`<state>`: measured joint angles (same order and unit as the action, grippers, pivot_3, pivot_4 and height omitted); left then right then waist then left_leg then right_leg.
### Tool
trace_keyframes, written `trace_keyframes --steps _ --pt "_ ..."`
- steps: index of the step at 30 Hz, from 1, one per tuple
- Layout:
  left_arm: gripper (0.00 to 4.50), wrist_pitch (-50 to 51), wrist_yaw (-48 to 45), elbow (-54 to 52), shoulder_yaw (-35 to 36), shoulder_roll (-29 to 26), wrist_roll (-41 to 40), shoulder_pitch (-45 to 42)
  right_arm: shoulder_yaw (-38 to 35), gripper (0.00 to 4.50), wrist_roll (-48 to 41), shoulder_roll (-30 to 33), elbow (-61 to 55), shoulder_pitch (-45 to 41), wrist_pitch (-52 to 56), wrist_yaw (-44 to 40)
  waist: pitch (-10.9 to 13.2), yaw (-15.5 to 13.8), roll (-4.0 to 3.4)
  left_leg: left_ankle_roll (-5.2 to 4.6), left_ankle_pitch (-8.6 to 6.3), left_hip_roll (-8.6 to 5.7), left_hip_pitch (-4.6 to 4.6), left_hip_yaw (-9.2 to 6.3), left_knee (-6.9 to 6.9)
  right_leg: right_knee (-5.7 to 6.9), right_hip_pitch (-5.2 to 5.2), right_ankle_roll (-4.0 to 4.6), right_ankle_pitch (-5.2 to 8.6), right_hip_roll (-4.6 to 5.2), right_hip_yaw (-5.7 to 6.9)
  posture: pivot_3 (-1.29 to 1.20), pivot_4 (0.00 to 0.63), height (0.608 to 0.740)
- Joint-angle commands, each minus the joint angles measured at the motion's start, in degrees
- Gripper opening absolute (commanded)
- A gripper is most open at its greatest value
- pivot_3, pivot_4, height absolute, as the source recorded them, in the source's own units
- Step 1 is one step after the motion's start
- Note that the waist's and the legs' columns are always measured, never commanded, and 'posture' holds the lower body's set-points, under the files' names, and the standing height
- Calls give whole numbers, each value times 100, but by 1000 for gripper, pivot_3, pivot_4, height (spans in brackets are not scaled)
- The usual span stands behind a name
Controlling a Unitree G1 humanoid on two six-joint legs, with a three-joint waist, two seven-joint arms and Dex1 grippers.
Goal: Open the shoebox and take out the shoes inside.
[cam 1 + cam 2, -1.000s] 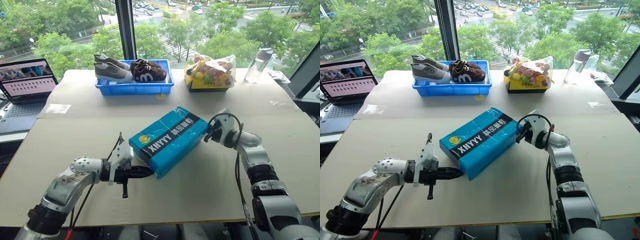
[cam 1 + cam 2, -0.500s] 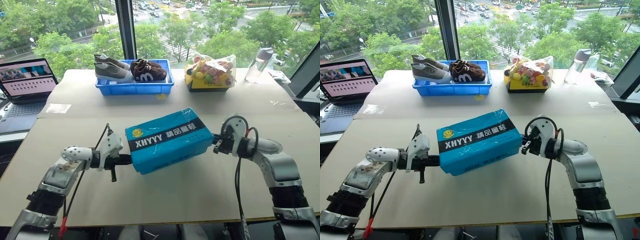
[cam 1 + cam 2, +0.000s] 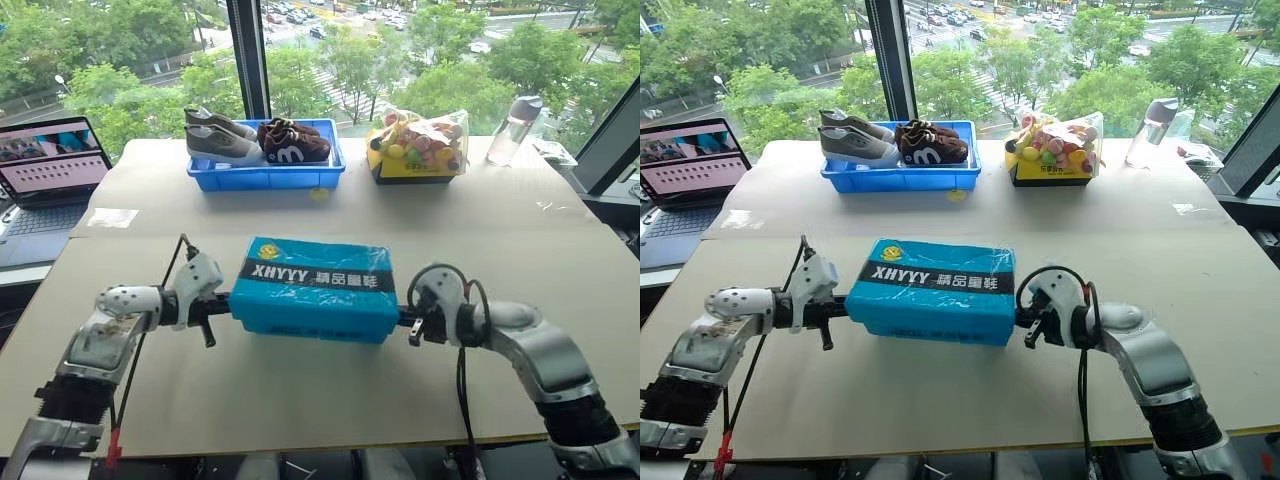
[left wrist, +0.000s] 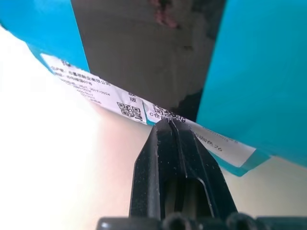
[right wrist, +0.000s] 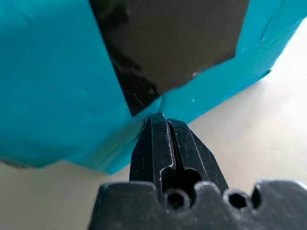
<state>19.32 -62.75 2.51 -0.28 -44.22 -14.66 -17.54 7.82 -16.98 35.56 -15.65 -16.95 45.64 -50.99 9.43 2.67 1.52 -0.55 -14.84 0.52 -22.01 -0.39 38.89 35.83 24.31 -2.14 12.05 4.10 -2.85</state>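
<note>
The shoebox (image 3: 315, 290) lies closed on the tabletop (image 3: 300, 400), well back from the front edge and about midway between the two arms; its long side faces the robot, and the black band with the white letters runs across the lid. The left claw (image 3: 222, 299) is closed on nothing, its tip pressed against the left end of the box, low, near the white label seen in the left wrist view; the right claw (image 3: 405, 321) is also closed and empty, its tip touching the lower edge of the right end. The shoes are not visible, so I judge that they are inside the closed box.

In my judgement the step in hand is to square the box between the two tips before the lid is opened. To do this well, both tips should press with equal force, so that the box does not turn or slide; the pressure should stay low on the ends, because a push on the lid itself would hold it closed. For the opening, one tip should go under the front rim of the lid and lift it, while the other claw keeps the base down; the cardboard is light, so the base may rise together with the lid.
</note>
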Motion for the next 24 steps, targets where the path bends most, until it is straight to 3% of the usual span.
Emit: trace_keyframes --steps 1,8,13,16,19,24 --pt "0 151 -81 -745 6 44 -303 191 385 36 23 -27 172 -88 -201 -187 0 -11 2 0 0 0 1 1 1 1 -2 0 0 2 0 0 150 740" --pt "0 711 -137 -1369 40 -351 -276 711 72 36 306 573 1418 -409 -924 -576 0 -53 5 1 1 -9 13 7 6 -3 -17 -2 1 13 1 0 150 740" --pt "0 120 485 -681 347 -503 332 373 -123 36 352 1140 1950 -479 -1352 -862 2 -166 7 1 1 -23 9 8 10 -4 -17 -4 1 27 1 0 150 740" --pt "619 -434 1007 55 772 -597 512 -240 -297 0 252 1617 2057 -389 -1513 -1225 5 -238 12 2 2 -26 2 5 10 -4 -14 -4 1 28 10 0 150 740" --pt "1713 -521 673 185 1064 -838 206 -551 -454 0 27 2128 1970 -175 -1571 -1844 7 -228 15 1 2 -23 -12 3 9 -10 -4 -3 0 29 18 0 150 740" --pt "3387 776 334 365 1950 -1046 -1445 -2402 -843 0 -989 2570 1511 -21 -917 -2938 33 -215 47 -5 -3 -20 -44 -9 19 -9 16 -4 1 27 34 0 150 740"
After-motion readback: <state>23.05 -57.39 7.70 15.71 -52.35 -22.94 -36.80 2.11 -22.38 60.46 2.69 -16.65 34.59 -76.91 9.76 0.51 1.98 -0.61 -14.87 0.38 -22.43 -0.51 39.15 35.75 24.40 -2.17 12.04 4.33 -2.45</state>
